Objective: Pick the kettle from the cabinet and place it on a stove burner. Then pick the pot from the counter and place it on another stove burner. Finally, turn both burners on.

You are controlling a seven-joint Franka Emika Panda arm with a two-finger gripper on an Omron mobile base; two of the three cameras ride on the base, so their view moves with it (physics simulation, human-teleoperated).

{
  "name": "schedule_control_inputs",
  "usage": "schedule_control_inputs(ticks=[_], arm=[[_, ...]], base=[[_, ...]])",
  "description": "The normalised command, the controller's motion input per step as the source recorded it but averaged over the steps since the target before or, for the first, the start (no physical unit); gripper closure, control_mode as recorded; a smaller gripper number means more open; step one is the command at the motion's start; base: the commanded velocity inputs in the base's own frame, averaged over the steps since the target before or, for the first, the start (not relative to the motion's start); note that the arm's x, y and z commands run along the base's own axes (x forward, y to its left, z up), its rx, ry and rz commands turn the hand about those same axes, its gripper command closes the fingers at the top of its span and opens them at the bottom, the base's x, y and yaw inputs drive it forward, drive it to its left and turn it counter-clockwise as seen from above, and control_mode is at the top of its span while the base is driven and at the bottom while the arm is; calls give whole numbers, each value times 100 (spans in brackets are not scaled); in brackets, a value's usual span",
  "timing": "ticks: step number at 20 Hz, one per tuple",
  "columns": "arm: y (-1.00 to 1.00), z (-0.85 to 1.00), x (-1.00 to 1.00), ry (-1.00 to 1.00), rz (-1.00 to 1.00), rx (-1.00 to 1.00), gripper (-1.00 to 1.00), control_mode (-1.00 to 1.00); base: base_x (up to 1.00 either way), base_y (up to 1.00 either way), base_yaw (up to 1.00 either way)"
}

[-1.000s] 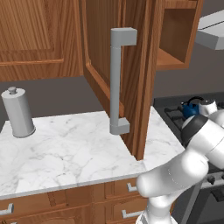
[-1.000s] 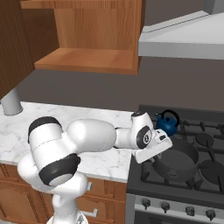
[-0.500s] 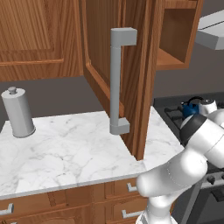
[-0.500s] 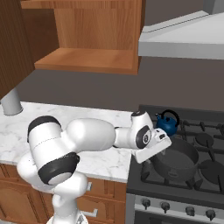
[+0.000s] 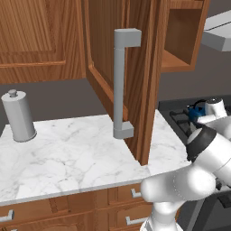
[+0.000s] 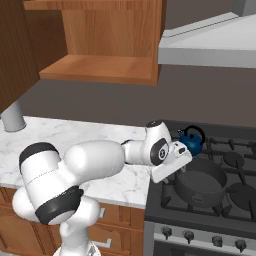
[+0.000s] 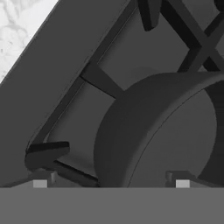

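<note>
The black gas cooktop (image 6: pixel 220 175) with its cast-iron grates serves as the reference for every position below. The short, wide, dark grey-black round pot (image 6: pixel 201 181) sits on the cooktop's front-left burner, upright, its rim well above the grate bars around it. The small round glossy blue kettle (image 6: pixel 191 143) with a thin black arched handle stands on the burner directly behind the pot, at the cooktop's rear left; from the left base camera the kettle (image 5: pixel 196 113) shows just past the arm's wrist. The white arm's two-finger gripper (image 6: pixel 172 165) hangs at the cooktop's left edge, just beside the pot's left wall. In the hand view the two finger tips (image 7: pixel 40 183) stand wide apart, one on either side of the pot's near wall (image 7: pixel 131 131), with bare grate between them and the pot; jaws spread wide, nothing gripped. Left of the cooktop runs the white marble counter (image 5: pixel 76 153) with grey veining over brown wooden drawers. A tall grey cylindrical canister (image 5: pixel 19 115) with a knob stands on the counter, well apart from the cooktop, at the far left. Above the counter, left of the cooktop, the brown wooden wall cabinet (image 6: pixel 100 45) is open, its panelled door (image 5: pixel 131 67) with the long grey bar handle (image 5: pixel 122 83) swung outward.
</note>
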Motion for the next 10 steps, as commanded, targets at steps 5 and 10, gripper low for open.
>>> schedule_control_inputs(ticks=[5, 10], arm=[[1, 32, -21, 0, 1, 0, -100, -100], [0, 25, -26, 0, 1, 0, -100, -100]], base=[[0, 0, 0], [0, 0, 0]])
